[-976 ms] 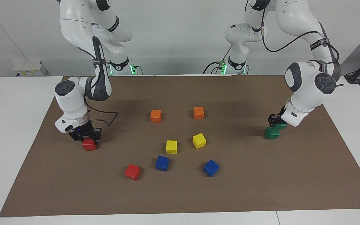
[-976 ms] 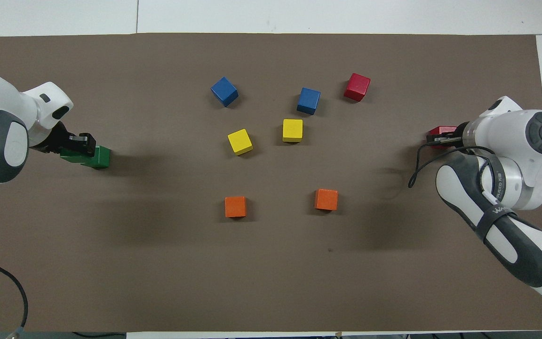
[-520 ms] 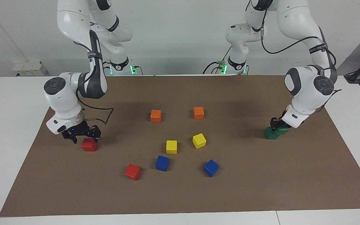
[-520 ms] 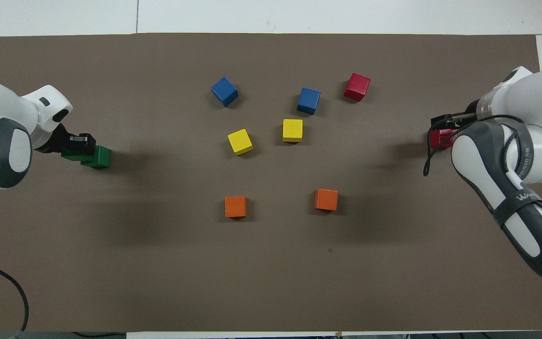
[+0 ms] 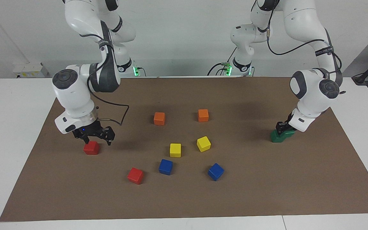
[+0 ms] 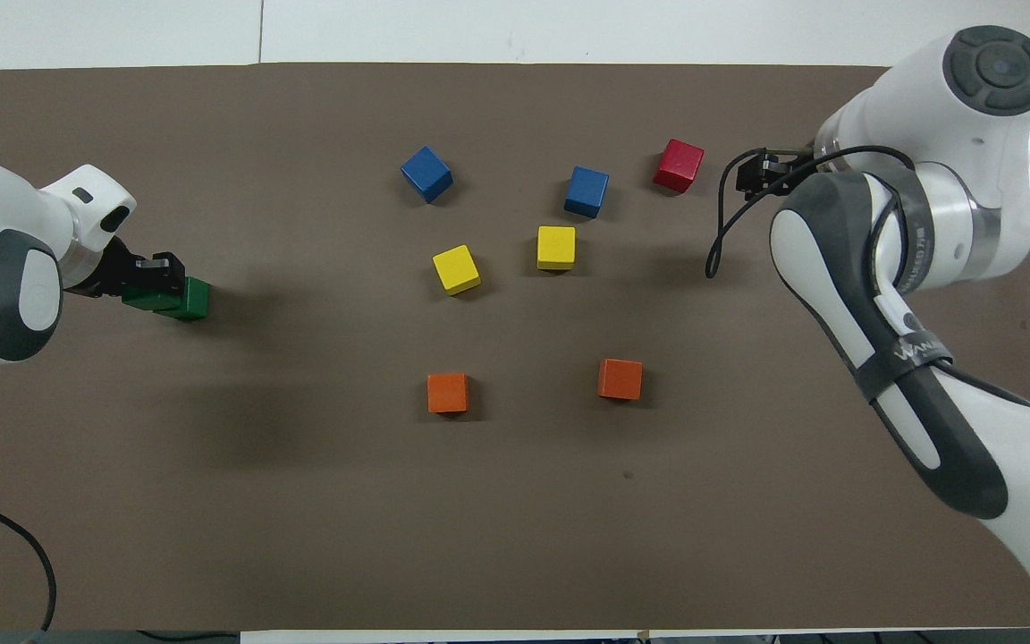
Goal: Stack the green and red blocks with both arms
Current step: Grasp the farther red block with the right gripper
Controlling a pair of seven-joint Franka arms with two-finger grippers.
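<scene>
On the brown mat [image 5: 267, 191] that covers the counter, the left gripper [image 5: 281, 127] is clamped on the upper green block [image 5: 287, 133], which sits skewed on the lower green block [image 5: 276, 137] at the mat's 3 o'clock in the facing view. Released with that overhang, it could tip or slide off. The right gripper [image 5: 96, 138], jaws wide and empty, is high up, moving away from the red block [image 5: 91, 148] at 9 o'clock towards the second one. The second red block [image 5: 135, 175] lies at 7 o'clock, close to a blue cube [image 5: 165, 166], so a wide gripper descending there could nudge that cube, or knock the red one askew.
</scene>
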